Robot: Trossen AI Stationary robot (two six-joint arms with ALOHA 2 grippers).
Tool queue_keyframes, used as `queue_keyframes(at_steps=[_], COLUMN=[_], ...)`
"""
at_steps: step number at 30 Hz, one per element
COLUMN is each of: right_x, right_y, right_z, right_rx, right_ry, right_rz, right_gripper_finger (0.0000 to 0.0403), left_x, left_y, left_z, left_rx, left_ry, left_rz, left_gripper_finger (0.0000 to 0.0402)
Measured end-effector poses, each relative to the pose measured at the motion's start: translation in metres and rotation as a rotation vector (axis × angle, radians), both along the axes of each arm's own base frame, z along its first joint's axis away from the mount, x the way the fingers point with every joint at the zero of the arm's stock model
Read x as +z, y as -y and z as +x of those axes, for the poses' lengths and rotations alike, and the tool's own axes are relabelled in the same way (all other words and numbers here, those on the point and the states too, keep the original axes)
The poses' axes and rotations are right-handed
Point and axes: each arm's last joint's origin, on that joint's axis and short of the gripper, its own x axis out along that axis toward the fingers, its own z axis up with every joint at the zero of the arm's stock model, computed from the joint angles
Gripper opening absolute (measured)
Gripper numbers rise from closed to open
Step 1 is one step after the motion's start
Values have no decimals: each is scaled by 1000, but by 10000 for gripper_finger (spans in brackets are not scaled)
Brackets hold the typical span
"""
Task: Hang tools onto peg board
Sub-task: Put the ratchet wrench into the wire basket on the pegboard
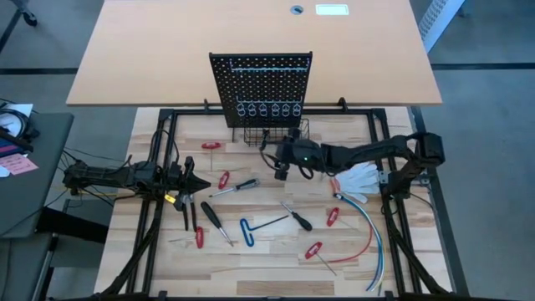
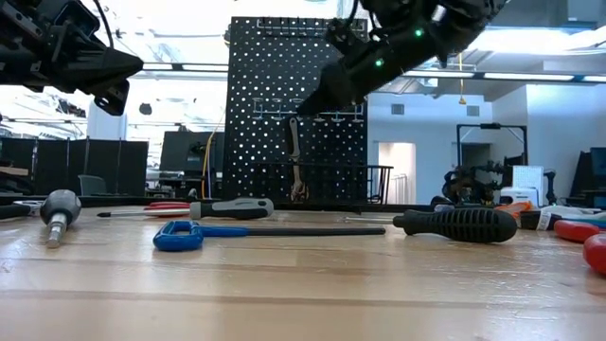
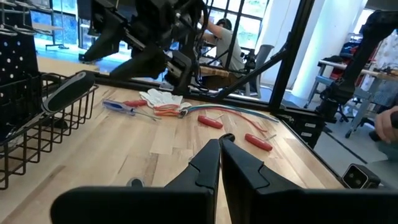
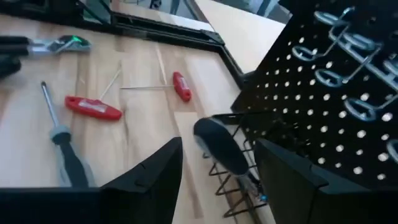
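The black peg board [image 1: 260,84] stands upright at the table's far middle, with ring holders [image 4: 348,74] and a wire basket [image 1: 277,134] at its foot. A dark-handled tool [image 4: 219,148] stands tilted in the basket, its handle [image 3: 68,91] sticking out over the rim. My right gripper [image 1: 281,170] hovers open just in front of the basket, its fingers on either side of that handle but apart from it. My left gripper [image 1: 201,186] waits shut at the table's left. Other tools lie flat on the table: screwdrivers [image 1: 216,221], a blue T-handle hex key [image 1: 251,230] and red-handled tools [image 1: 224,179].
A white glove [image 1: 359,177] and red, blue and white cables [image 1: 369,238] lie at the table's right. Pliers [image 1: 189,209] lie under my left gripper. The black frame rails [image 1: 159,201] run along both sides of the wooden top.
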Motion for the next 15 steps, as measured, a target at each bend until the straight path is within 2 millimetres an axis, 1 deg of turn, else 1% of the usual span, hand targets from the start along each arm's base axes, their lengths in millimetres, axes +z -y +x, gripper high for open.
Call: queue_keyframes(at_steps=[3,5,7,9,12,15], right_x=[-9,-22,-35,-41,-46,-49], right_y=[1,1,2,4,8,14], right_z=[3,7,16,24,35,41], right_rx=[15,20,26,-16,-111,-138], right_ry=[-8,-36,-50,-48,-33,-35], right_rz=[12,3,-23,-59,-96,-102], right_gripper_finger=[207,207,207,207,207,207], left_x=[0,0,0,0,0,0], left_y=[0,0,0,0,0,0], left_z=[0,0,0,0,0,0], left_rx=[5,5,6,7,9,9], left_ry=[0,1,2,1,1,1], left_rz=[1,6,9,9,9,9], left_gripper_finger=[12,12,12,12,12,12])
